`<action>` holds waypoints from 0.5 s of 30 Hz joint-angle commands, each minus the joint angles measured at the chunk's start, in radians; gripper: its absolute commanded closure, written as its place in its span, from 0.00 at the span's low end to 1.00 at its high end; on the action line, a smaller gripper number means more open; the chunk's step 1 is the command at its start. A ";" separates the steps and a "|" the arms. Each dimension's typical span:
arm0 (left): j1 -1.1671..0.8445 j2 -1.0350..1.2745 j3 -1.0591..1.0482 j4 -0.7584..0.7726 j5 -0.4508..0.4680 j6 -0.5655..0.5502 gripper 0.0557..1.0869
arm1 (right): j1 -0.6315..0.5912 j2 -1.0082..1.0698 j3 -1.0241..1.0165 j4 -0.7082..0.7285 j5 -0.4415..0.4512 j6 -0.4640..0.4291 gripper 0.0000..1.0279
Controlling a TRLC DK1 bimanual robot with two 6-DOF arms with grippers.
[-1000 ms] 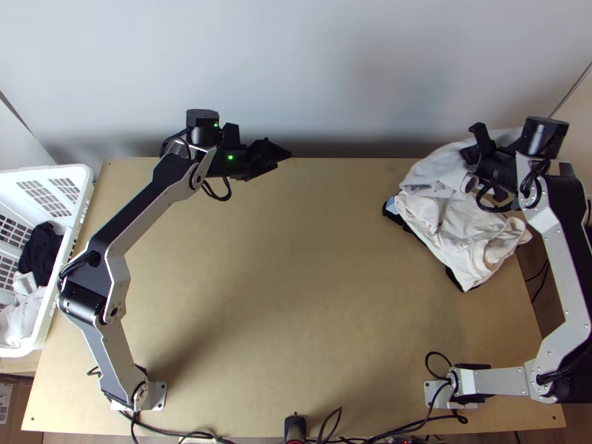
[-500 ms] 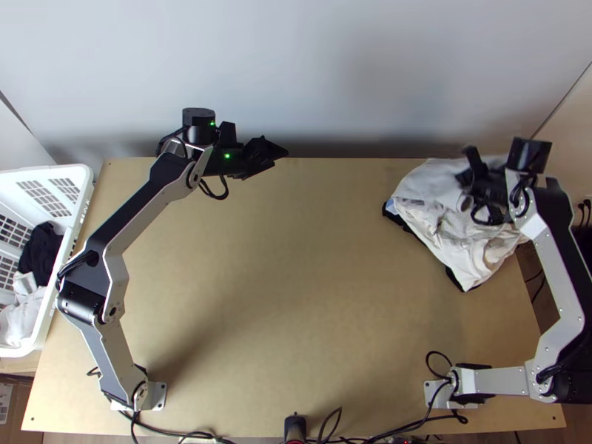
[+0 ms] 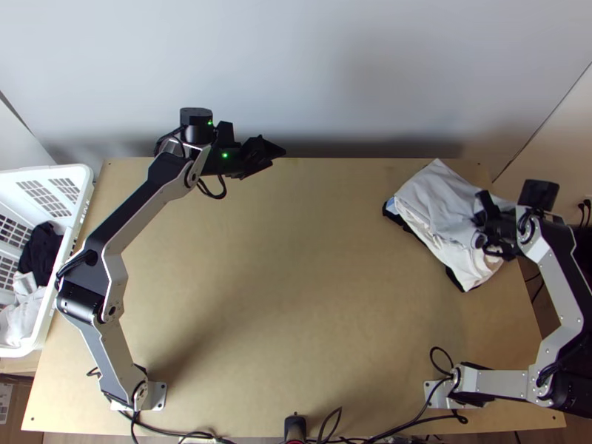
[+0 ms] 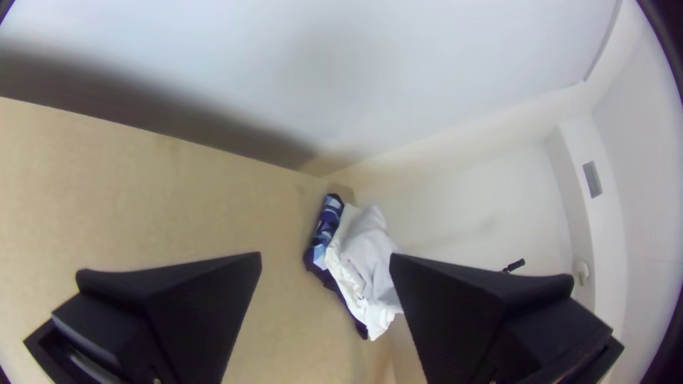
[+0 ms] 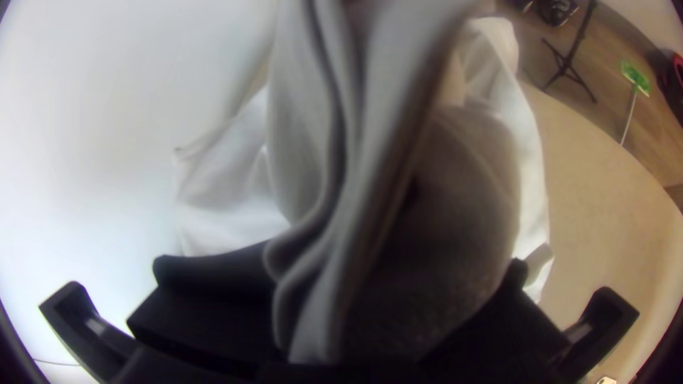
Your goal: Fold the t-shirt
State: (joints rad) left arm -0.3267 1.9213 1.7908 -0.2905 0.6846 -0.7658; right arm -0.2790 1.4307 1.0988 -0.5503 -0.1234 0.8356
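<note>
The white t-shirt [image 3: 438, 189] lies on a stack of cloth at the table's back right, a smooth part spread over the stack's far side. My right gripper [image 3: 490, 214] is over the stack's right side. In the right wrist view, grey-white folds of the t-shirt [image 5: 306, 142] rise between the fingers of the right gripper [image 5: 345, 291], shut on them. At the back left, well away from the cloth, my left gripper [image 3: 259, 148] hangs open; in the left wrist view nothing is between the fingers of the left gripper [image 4: 326, 263].
Under the t-shirt, dark and blue cloth [image 4: 327, 224] edges out, with other white cloth [image 3: 466, 270] toward the near side. A white basket [image 3: 83, 194] holding dark and white cloth stands at the left. A wall [image 3: 296, 74] rises behind the table [image 3: 281, 281].
My right gripper has moved toward the table's near side, drawing the t-shirt over the stack, where its far part now lies flatter. The left gripper has shifted slightly to the left.
</note>
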 commanded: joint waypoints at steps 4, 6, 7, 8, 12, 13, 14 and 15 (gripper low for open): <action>0.015 -0.013 -0.016 -0.001 0.007 0.002 0.14 | -0.097 0.004 -0.079 0.059 0.002 -0.052 0.42; 0.018 -0.016 -0.019 -0.002 0.010 0.002 0.14 | -0.101 -0.009 -0.079 0.059 0.004 -0.066 0.18; 0.020 -0.016 -0.019 -0.002 0.012 0.002 0.14 | -0.106 -0.021 -0.079 0.059 0.004 -0.067 0.18; 0.023 -0.018 -0.021 -0.002 0.012 0.002 0.14 | -0.111 -0.036 -0.076 0.059 0.005 -0.073 0.18; 0.028 -0.022 -0.027 -0.002 0.013 0.002 0.14 | -0.111 -0.107 -0.066 0.061 0.065 -0.141 0.18; 0.029 -0.022 -0.028 -0.002 0.013 0.002 0.14 | -0.111 -0.121 -0.065 0.062 0.090 -0.165 0.17; 0.029 -0.024 -0.028 -0.002 0.013 0.002 0.14 | -0.111 -0.135 -0.063 0.064 0.119 -0.185 0.17; 0.029 -0.024 -0.028 -0.002 0.013 0.002 0.14 | -0.111 -0.147 -0.063 0.067 0.140 -0.210 0.17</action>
State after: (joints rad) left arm -0.3042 1.9026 1.7691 -0.2932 0.6949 -0.7624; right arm -0.3786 1.3624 1.0336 -0.4942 -0.0757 0.7250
